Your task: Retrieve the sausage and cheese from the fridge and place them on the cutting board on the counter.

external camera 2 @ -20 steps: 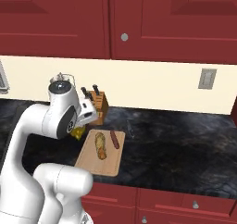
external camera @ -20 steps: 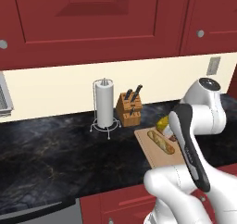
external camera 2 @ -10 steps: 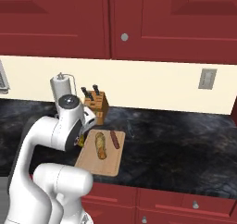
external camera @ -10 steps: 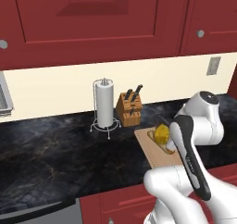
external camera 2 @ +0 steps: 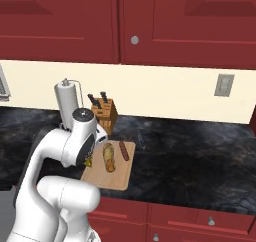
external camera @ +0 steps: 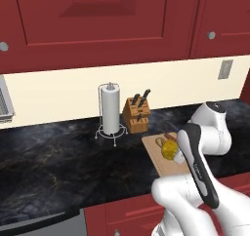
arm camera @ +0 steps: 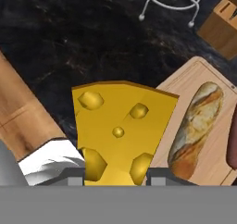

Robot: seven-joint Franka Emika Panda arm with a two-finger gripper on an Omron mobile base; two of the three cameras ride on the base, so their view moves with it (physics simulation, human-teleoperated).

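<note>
The gripper (arm camera: 115, 172) has come down toward the cutting board (external camera 2: 116, 176) over the last second; its jaws are closed narrowly on the cheese (arm camera: 121, 130), held over the board's near left edge. Judged: release is the next step. Further back on the board lie a bread loaf (external camera 2: 109, 157) and the sausage (external camera 2: 123, 150), already delivered. Behind stand the knife block (external camera: 136, 114) and paper towel holder (external camera: 110, 110).
</note>
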